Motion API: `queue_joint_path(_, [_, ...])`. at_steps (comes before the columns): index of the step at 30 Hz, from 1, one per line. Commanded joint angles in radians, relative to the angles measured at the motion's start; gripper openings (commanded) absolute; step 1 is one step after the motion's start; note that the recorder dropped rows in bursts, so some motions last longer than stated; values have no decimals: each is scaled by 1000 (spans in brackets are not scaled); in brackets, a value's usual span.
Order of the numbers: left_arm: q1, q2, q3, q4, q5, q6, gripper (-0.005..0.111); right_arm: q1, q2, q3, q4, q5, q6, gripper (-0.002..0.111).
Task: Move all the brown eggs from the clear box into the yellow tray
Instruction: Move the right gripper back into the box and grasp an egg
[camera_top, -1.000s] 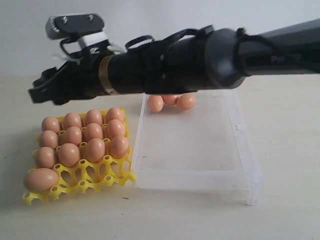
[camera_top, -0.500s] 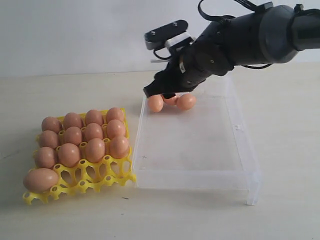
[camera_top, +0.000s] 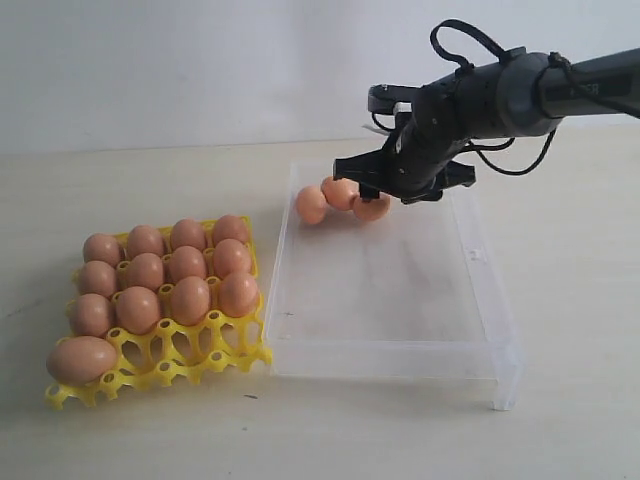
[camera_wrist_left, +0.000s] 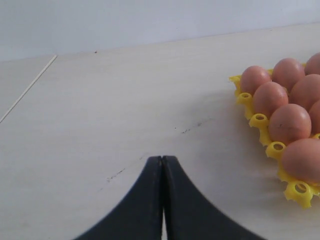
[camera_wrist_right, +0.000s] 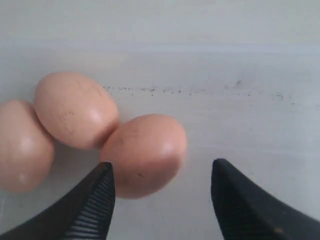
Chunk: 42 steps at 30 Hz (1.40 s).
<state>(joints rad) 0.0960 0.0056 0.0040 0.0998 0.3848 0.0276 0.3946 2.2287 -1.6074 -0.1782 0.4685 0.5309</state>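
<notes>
The right tool (camera_wrist_right: 161, 167) has swung back from over the bright yellow lattice egg tray (camera_top: 160, 368) and come down at the far end of the shallow clear plastic box (camera_top: 400, 360). There the last three smooth brown eggs (camera_top: 340, 192) lie touching in a cluster. Its jaws stand released and empty; the nearest egg (camera_wrist_right: 145, 155) sits between them, closer to one jaw, not yet pinched. We count thirteen eggs in the tray, as before, so we judge the next pickup is beginning. The left tool (camera_wrist_left: 162, 165) is clenched on nothing, held well above the pale table (camera_wrist_left: 100, 100) beside the tray.
</notes>
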Motion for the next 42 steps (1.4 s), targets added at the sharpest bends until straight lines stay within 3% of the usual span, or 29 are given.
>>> queue_joint_path(1, [-6,-6,-4,1,-8,-5,0,-5,46,-69,86,-31,4,56])
queue_joint_path(16, [-6,-6,-4,1,-8,-5,0,-12,145,-192,113,16,-44,54])
queue_joint_path(25, [-6,-6,-4,1,-8,-5,0,-12,147,-194,88,130,-259,19])
queue_joint_path(28, [-6,-6,-4,1,-8,-5,0,-12,147,-194,66,174,-303,0])
queue_joint_path(38, [-6,-6,-4,1,-8,-5,0,28,48,-187,-6,275,-336,0])
queue_joint_path(42, [-6,-6,-4,1,-8,-5,0,82,-12,-88,-6,198,-373,0])
